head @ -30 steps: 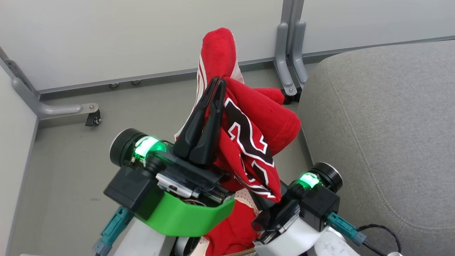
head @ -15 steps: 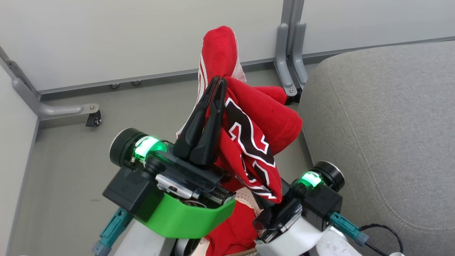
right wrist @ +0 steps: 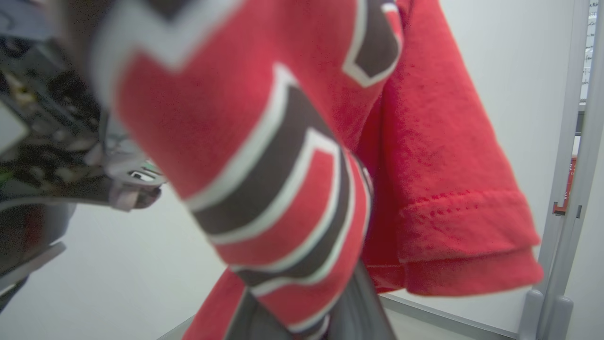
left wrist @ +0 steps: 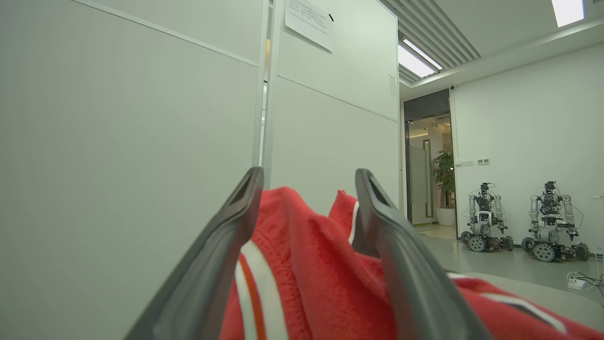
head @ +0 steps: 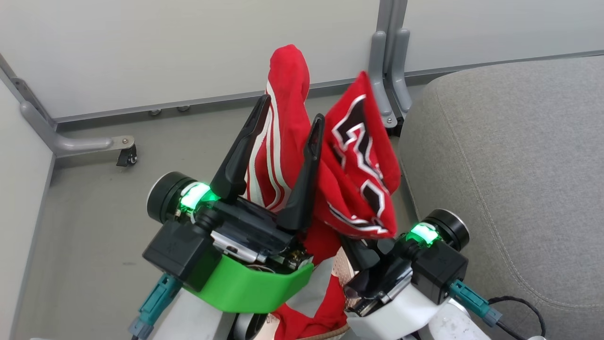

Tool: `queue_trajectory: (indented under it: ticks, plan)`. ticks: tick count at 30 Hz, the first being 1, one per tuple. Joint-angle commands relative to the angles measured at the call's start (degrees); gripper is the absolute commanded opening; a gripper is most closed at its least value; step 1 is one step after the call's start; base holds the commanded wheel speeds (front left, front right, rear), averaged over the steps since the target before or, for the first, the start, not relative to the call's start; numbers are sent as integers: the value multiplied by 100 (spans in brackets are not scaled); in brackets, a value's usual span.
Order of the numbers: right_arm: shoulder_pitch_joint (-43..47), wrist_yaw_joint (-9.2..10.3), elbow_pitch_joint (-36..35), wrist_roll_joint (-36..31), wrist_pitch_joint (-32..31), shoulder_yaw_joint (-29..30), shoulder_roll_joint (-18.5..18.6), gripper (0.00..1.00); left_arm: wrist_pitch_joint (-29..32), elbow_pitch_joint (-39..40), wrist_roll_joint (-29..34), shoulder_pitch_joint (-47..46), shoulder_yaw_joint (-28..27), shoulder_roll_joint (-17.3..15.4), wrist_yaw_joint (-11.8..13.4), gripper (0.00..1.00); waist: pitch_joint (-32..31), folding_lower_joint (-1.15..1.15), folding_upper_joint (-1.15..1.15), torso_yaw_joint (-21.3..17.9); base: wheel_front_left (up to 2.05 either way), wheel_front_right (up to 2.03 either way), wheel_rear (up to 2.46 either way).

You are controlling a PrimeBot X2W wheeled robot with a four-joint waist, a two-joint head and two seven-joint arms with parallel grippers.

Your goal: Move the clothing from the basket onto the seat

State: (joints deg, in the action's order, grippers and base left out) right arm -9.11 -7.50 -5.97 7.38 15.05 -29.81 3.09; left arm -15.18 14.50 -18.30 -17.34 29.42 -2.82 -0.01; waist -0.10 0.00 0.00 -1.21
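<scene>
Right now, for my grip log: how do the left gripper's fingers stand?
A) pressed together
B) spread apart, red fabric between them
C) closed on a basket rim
B: the left gripper has its fingers wide apart, with the jersey between them.

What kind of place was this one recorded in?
Probably a robotics lab in an office: pale partition panels on castor feet, two other wheeled robots parked by the far wall, and strip ceiling lights.
</scene>
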Motion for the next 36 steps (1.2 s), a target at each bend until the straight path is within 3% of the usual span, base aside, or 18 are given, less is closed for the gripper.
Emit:
queue_trajectory:
  ticks: [1, 11, 21, 29, 36]
  plan:
    - [45, 2, -39, -12, 20, 41, 3, 0, 5, 10, 22, 6, -19, -13, 24, 100, 3, 0, 0, 12, 0, 0, 0]
    - [69, 2, -84, -26, 20, 214, -1, 0, 5, -129, 381, 189, -363, -16, 11, 100, -8, 0, 0, 93, 0, 0, 0]
    - [211, 2, -111, -34, 20, 504, 23, 0, 5, -843, 1015, 762, -1350, -15, -174, 100, -23, 0, 0, 236, 0, 0, 0]
    - [330, 2, -113, -29, 20, 701, 80, 0, 5, -1622, 1218, 1314, -2274, -25, -259, 100, -47, 0, 0, 364, 0, 0, 0]
    - [404, 2, -117, -35, 20, 818, 92, 0, 5, -2274, 1336, 1762, -2764, -26, -387, 100, -90, 0, 0, 431, 0, 0, 0]
